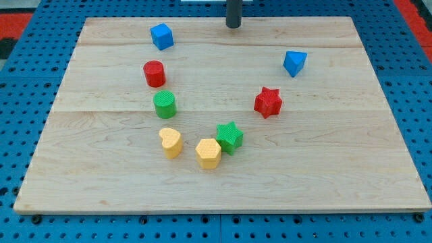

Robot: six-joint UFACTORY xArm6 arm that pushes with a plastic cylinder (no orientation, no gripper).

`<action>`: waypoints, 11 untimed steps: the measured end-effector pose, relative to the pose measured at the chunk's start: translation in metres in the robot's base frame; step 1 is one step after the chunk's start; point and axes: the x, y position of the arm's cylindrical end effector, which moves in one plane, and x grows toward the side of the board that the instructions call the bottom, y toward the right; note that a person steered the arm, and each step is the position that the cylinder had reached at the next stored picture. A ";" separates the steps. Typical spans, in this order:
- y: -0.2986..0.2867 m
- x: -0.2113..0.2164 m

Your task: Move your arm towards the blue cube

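The blue cube [162,36] sits near the view's top left on the wooden board [337,169]. My tip [233,26] is at the board's top edge, near the middle, well to the right of the blue cube and apart from it. A second blue block [294,63], of an angular shape, lies at the upper right, below and to the right of my tip.
A red cylinder [154,73] and a green cylinder [165,104] stand below the blue cube. A red star [268,102] lies at the right. A yellow heart [171,142], a yellow hexagon [208,153] and a green star [229,137] cluster lower down.
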 end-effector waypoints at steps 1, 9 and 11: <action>0.000 0.001; -0.025 0.043; -0.094 0.087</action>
